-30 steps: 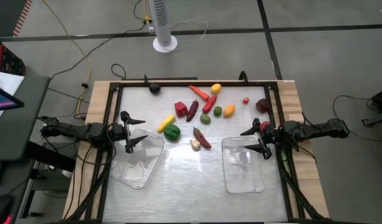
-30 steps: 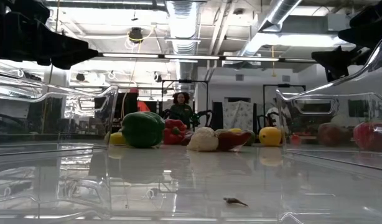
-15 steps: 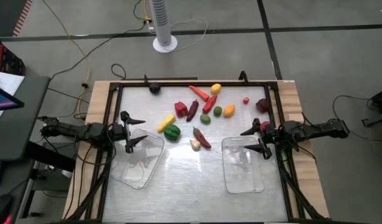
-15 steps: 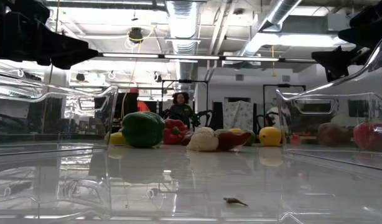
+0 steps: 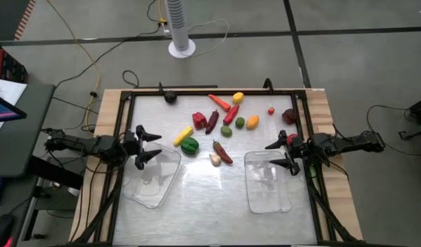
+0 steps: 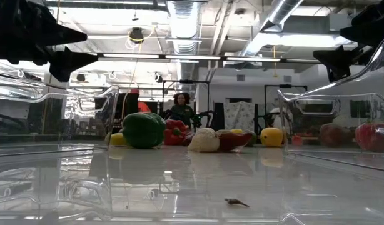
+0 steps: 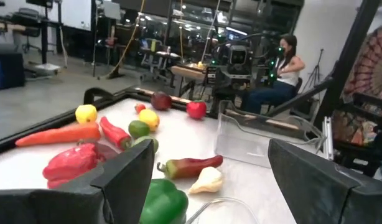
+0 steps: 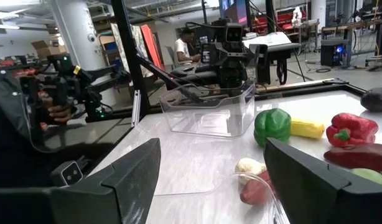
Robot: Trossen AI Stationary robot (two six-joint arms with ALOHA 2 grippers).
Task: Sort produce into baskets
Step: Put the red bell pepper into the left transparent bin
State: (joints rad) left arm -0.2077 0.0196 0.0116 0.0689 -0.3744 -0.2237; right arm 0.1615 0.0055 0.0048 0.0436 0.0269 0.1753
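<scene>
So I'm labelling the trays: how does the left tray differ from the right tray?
The left tray lies skewed to the table's edges; the right tray lies nearly square. The left tray sits nearer the green pepper; the right tray is farther. Both are clear, shallow and hold no produce.

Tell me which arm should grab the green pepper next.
Left. The left tool hangs open over the left tray's far edge, beside the green pepper. The right tool waits open by the right tray, farther away.

A white tower fan stands on the floor beyond the far edge of the desk, yellow and black cables trail beside it, and a seated person shows beyond the desk.
</scene>
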